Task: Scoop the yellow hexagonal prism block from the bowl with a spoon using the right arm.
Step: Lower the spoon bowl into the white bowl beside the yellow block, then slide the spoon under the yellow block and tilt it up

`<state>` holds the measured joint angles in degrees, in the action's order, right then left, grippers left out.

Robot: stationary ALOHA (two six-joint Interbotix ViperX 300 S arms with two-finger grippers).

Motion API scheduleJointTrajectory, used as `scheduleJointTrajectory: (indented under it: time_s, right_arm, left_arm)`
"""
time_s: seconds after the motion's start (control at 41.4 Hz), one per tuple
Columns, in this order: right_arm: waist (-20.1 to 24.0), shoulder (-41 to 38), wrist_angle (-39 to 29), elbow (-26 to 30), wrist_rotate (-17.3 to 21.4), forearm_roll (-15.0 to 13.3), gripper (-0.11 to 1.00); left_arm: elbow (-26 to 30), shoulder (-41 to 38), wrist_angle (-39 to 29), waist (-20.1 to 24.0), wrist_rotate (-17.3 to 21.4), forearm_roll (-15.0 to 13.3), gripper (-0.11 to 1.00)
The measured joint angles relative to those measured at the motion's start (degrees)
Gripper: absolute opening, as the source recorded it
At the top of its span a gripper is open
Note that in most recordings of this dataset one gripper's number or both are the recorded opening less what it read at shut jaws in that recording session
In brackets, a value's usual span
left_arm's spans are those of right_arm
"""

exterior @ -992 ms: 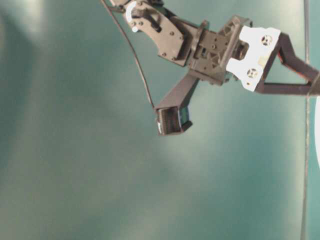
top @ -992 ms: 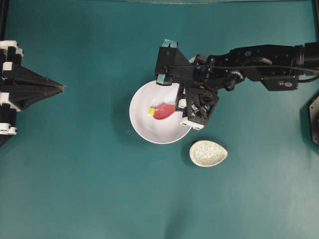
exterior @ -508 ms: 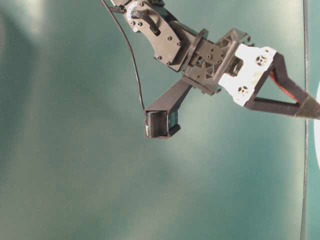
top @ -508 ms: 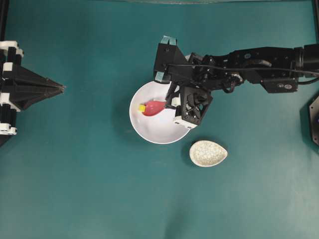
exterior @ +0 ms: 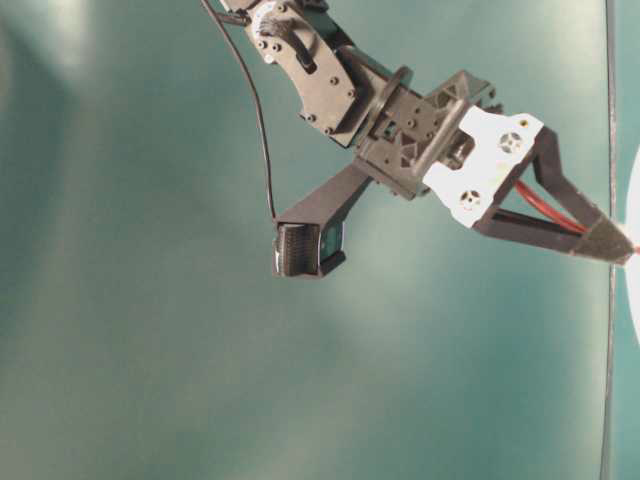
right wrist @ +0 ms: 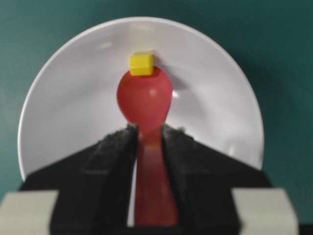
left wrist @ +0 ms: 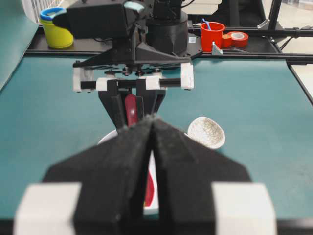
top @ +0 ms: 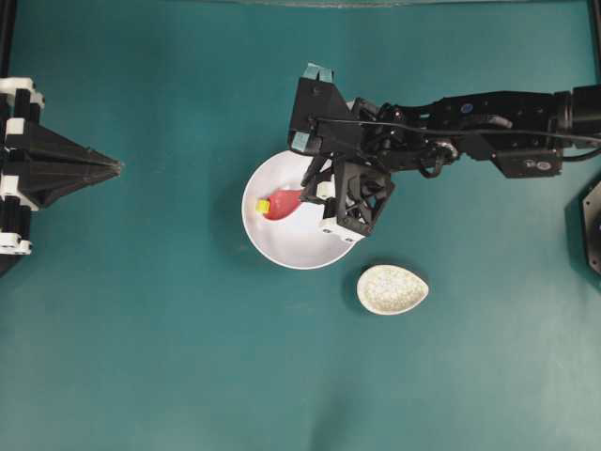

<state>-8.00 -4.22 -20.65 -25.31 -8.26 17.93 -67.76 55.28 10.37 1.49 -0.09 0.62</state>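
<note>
Tiny yellow block (right wrist: 141,64) at glossy red spoon (right wrist: 145,105) tip, right jaws gripping handle, left jaws closed

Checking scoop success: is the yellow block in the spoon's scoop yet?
Not yet. The yellow block sits at the spoon's front tip, inside the bowl; the scoop is empty.

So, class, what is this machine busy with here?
The right arm's tool grips a red spoon by its handle and holds the scoop inside a white bowl. A small yellow block sits at the scoop's tip, not yet inside it. The left arm's tool is shut and idle, away from the bowl.
</note>
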Motion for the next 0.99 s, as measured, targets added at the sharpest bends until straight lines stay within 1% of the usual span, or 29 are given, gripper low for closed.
scheduleJointTrajectory:
  time_s: [0.556,0.992]
  right_arm:
    - [0.0,2.7,5.8,-3.9,0.2,1.8,0.25]
    - [0.4,2.8,8.5,-4.7,0.2,1.9,0.25]
  left_arm:
    - [0.0,0.0,-0.3,-0.1,0.0,0.0,0.0]
    - [0.0,0.0,-0.4,-0.1,0.1,-0.1,0.0]
